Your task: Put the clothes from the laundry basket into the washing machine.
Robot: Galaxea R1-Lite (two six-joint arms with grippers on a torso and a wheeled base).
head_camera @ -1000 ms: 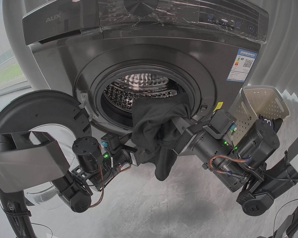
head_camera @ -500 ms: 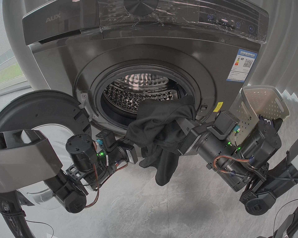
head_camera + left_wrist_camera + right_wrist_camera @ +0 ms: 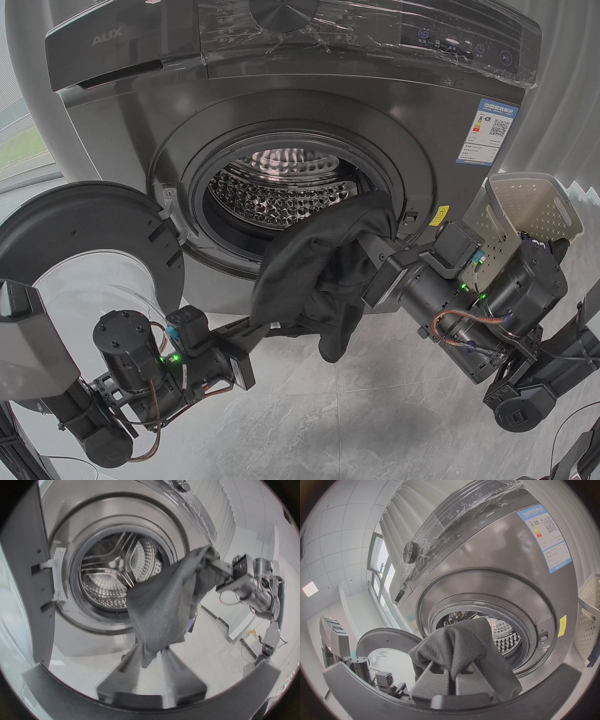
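**Garment held at the drum mouth, not yet inside**

You have the black garment (image 3: 319, 262) stretched between both arms in front of the washing machine (image 3: 300, 100), just outside its drum (image 3: 275, 187). The right end effector (image 3: 452, 670) is clamped on the upper fold at the opening's rim. The left end effector (image 3: 151, 650) is letting go of a lower corner, out toward the open door (image 3: 81, 225). A loose tail hangs over the floor. If you release here, the garment will likely slide out. If you spread the arms wider, the loosening corner grip may slip.
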